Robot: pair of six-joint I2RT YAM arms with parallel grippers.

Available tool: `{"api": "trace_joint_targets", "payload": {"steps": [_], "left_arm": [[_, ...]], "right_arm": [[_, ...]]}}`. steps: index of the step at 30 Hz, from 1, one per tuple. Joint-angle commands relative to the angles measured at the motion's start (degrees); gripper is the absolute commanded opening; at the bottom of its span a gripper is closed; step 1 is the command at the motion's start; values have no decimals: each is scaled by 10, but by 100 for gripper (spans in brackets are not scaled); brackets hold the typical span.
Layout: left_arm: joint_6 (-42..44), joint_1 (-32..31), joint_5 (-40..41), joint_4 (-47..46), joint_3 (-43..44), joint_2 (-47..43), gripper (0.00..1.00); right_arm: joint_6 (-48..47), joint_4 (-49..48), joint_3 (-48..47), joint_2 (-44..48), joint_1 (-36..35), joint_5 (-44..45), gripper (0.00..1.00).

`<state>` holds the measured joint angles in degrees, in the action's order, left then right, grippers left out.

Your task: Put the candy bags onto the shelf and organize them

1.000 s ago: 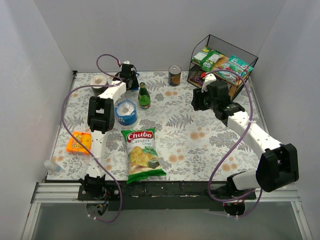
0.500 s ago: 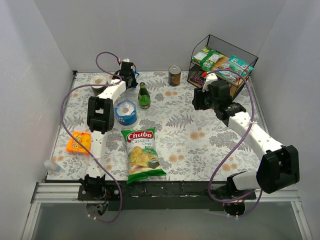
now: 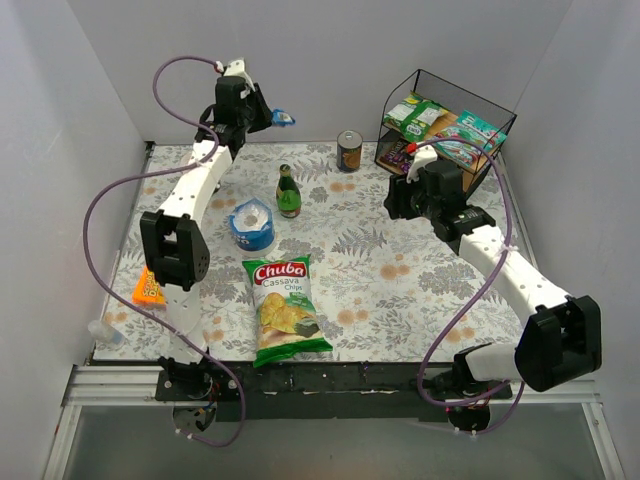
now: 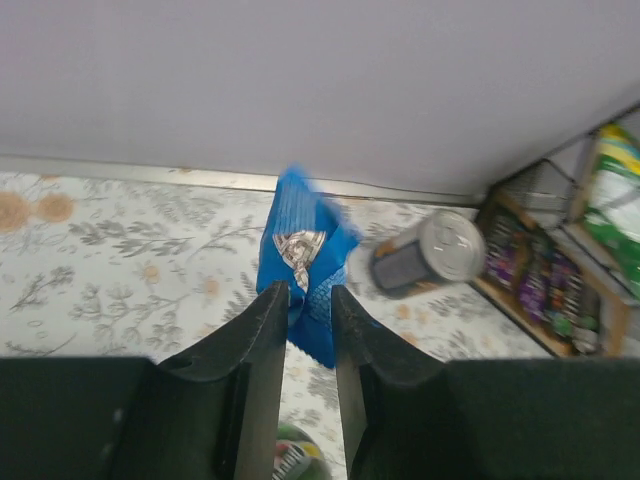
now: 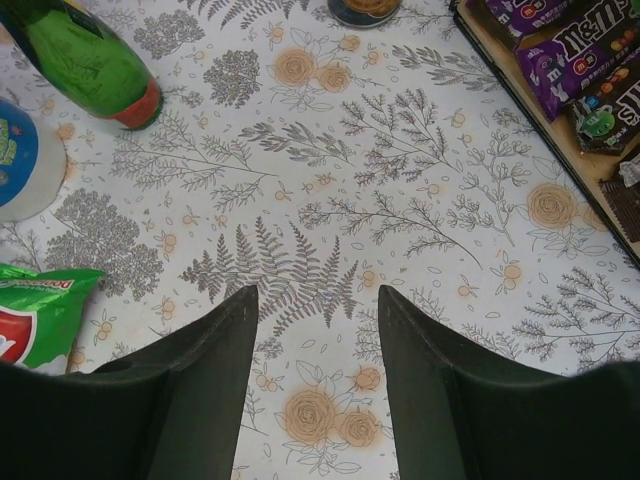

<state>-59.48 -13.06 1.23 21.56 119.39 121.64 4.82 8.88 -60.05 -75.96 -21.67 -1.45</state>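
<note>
My left gripper (image 3: 270, 117) is raised high at the back left and is shut on a small blue packet (image 3: 284, 118). In the left wrist view the blue packet (image 4: 305, 262) sticks out beyond the fingertips. The shelf (image 3: 446, 124) stands at the back right. Its upper board holds green-and-white packets (image 3: 415, 113) and a teal packet (image 3: 470, 135). Its lower board holds dark purple packets (image 3: 395, 152), which also show in the right wrist view (image 5: 575, 50). My right gripper (image 3: 400, 200) is open and empty, over the table just in front of the shelf.
A can (image 3: 349, 150) stands left of the shelf, with a green bottle (image 3: 288, 192) and a blue-white tub (image 3: 252, 225) further left. The Chuba chips bag (image 3: 285, 305) lies near the front. An orange packet (image 3: 150, 290) and a small clear bottle (image 3: 103, 332) lie at the left edge.
My left arm has lifted from the table at the back left, rising almost straight up with the blue packet in its gripper. The right arm has hardly moved.
</note>
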Motion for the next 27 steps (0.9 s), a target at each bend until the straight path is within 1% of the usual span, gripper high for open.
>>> {"api": "trace_joint_targets", "payload": {"steps": [1, 2, 4, 8, 9, 11, 13, 15, 18, 19, 20, 21, 22, 24, 25, 26, 27], "left_arm": [[25, -49, -80, -9, -41, -111, 25], [24, -60, -85, -11, -70, -126, 25], [22, -93, -91, -18, -101, -149, 25], [-10, -144, -105, -43, -190, -218, 22], [-19, -160, -85, -56, -235, -232, 27], [-47, -163, -79, -88, -265, -248, 31], [-53, -164, -66, -91, -270, -245, 36], [-43, -164, -62, -90, -260, -235, 36], [-40, -164, -37, -74, -231, -229, 39], [-36, -164, -33, -67, -225, -230, 42], [-36, -164, -22, -64, -218, -231, 45], [-36, -165, -19, -57, -216, -235, 48], [-37, -164, 0, -38, -214, -242, 52], [-42, -164, 38, -15, -217, -253, 62], [-47, -164, 47, 4, -221, -267, 68], [-49, -163, 63, 12, -232, -275, 74], [-53, -163, 69, 21, -238, -282, 76]], "right_arm": [[22, -9, -22, 20, 7, 12, 59], [26, 5, -30, 19, 8, 32, 59], [32, 18, -48, 17, 8, 51, 59], [38, 34, -53, 18, 14, 67, 59], [40, 33, -52, 20, 15, 67, 59], [42, 34, -47, 21, 16, 60, 59], [45, 32, -45, 22, 16, 51, 59], [42, 30, -47, 16, 16, 37, 60], [26, 20, -62, -19, 16, -20, 62], [23, 19, -69, -35, 16, -51, 63], [22, 17, -80, -76, 16, -68, 65], [23, 18, -109, -98, 15, -82, 66], [26, 18, -122, -145, 10, -99, 66], [32, 22, -159, -190, 4, -104, 68], [32, 25, -197, -229, -10, -93, 69], [36, 25, -213, -247, -19, -79, 71], [46, 20, -225, -262, -26, -67, 73]]}}
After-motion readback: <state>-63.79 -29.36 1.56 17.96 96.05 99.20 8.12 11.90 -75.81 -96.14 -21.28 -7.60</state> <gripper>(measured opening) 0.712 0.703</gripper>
